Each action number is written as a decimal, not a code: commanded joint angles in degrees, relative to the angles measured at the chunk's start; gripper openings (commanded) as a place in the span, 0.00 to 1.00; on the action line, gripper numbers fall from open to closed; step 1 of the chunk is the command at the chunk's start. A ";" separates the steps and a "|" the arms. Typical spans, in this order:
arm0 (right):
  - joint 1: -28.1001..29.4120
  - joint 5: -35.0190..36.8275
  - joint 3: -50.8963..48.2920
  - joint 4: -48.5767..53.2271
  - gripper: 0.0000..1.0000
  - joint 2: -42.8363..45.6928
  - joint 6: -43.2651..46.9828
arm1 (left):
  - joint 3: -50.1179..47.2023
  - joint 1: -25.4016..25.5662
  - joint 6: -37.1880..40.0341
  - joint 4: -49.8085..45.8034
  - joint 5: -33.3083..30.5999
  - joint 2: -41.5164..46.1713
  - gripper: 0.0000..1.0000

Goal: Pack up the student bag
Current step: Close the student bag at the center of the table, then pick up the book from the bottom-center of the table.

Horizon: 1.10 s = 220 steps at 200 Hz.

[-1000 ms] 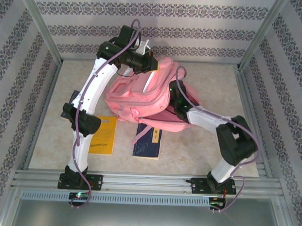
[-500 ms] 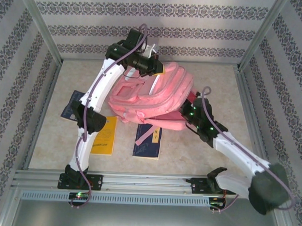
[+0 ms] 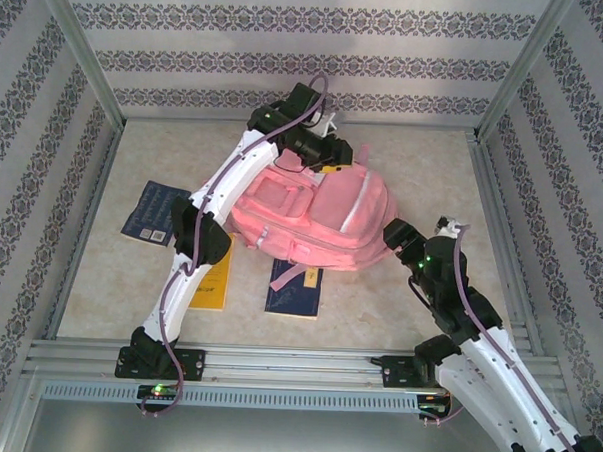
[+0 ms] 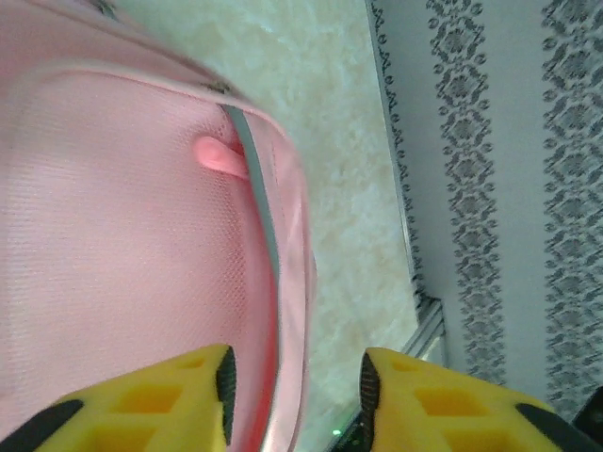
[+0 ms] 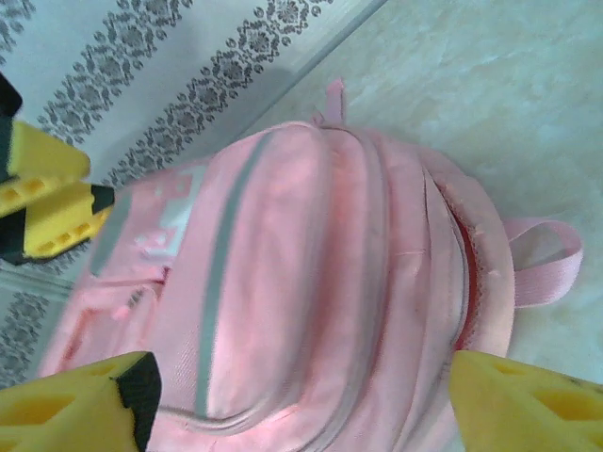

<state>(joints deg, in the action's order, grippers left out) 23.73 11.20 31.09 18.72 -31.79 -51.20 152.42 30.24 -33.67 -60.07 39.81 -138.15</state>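
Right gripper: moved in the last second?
Yes. The right gripper pulled off the pink backpack, rightward toward the right side rail.

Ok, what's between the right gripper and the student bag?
Nothing: in the right wrist view the student bag lies straight ahead of the open right gripper; from the top, at most a sliver of bare table separates them.

I see the soft pink fabric backpack [image 3: 327, 212] hiding the far end of the dark blue flat book [image 3: 295, 292]; I cannot read its cover
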 commanded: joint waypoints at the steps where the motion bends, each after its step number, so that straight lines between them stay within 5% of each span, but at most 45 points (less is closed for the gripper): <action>1: 0.45 -2.55 -0.77 2.58 0.78 1.83 6.45 | 2.05 0.69 1.21 -0.89 -2.57 1.90 0.49; 51: 8.82 -14.37 -3.49 1.00 0.66 -0.29 9.55 | -10.12 5.36 8.16 -7.06 -14.84 14.21 0.54; 84: 18.34 -13.10 -2.46 -0.01 0.62 -7.04 9.36 | -53.77 5.37 2.56 17.22 -18.60 37.09 0.59; 108: 20.47 -13.44 -2.16 -1.30 0.59 -12.74 6.35 | -75.26 3.63 -1.06 27.62 -19.54 47.38 0.61; 160: 21.71 -15.51 -3.44 -7.72 0.54 -25.19 -2.61 | -101.88 2.17 -8.76 46.83 -14.08 54.78 0.59; 220: 21.68 -20.73 -4.81 -18.55 0.43 -37.00 -7.76 | -113.66 2.11 -11.52 59.46 -10.91 51.41 0.57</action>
<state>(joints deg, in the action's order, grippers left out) 44.88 -6.24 26.92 6.39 -64.82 -55.55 41.32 32.60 -42.70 -10.17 26.57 -85.78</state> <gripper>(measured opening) 0.445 0.575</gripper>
